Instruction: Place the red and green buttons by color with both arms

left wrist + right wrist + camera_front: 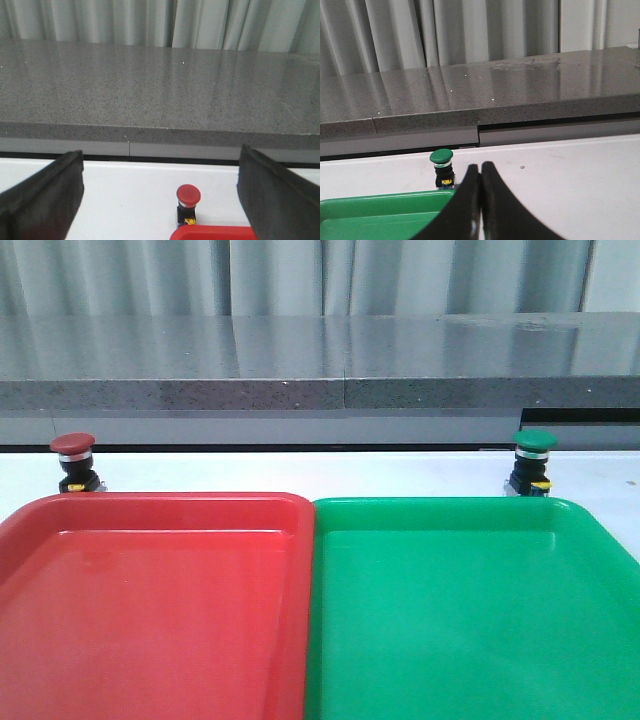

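1. Two big trays sit closest to me, side by side and touching: the red tray (150,590) on the left, the green tray (470,600) on the right.
2. I see the red button (73,461) standing on the white table (300,472), just behind the red tray's far left corner.
3. I see the green button (533,459) standing just behind the green tray's far right side.
4. My left gripper (160,200) is wide open and holds nothing.
5. My right gripper (480,200) is closed tight, with nothing in it.
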You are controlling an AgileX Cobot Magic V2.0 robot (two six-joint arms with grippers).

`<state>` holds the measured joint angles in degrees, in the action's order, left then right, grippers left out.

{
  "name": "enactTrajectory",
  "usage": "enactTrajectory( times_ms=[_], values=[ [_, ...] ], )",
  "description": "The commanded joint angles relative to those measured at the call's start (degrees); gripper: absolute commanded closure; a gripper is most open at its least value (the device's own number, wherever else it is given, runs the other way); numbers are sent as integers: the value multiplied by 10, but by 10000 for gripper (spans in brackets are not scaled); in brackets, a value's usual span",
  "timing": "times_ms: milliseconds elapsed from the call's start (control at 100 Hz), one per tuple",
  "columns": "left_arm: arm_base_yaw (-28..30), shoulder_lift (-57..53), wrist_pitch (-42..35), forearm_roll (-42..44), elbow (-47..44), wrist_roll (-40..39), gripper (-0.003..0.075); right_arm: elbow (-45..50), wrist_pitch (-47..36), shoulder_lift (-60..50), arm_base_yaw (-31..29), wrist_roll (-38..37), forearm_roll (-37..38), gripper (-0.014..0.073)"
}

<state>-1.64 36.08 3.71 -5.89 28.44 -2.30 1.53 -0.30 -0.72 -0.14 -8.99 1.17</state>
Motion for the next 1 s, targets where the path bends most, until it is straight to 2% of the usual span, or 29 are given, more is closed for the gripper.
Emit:
enactTrajectory(
  times_ms=[0, 70, 280, 750, 990],
  values=[
    [0, 26, -86, -14, 23, -7, 110, -10, -50, -12, -2, 3, 6, 657],
    [0, 49, -91, -14, 33, -7, 127, -10, -50, -12, -2, 3, 6, 657],
    [0, 139, 11, -6, 125, -7, 136, -10, -50, -12, -2, 3, 6, 657],
    [-2, 373, 306, -14, 369, -6, 136, -10, -50, -12, -2, 3, 6, 657],
    [-42, 488, 361, -13, 463, -4, 137, -10, -50, -12, -2, 3, 6, 657]
  ],
)
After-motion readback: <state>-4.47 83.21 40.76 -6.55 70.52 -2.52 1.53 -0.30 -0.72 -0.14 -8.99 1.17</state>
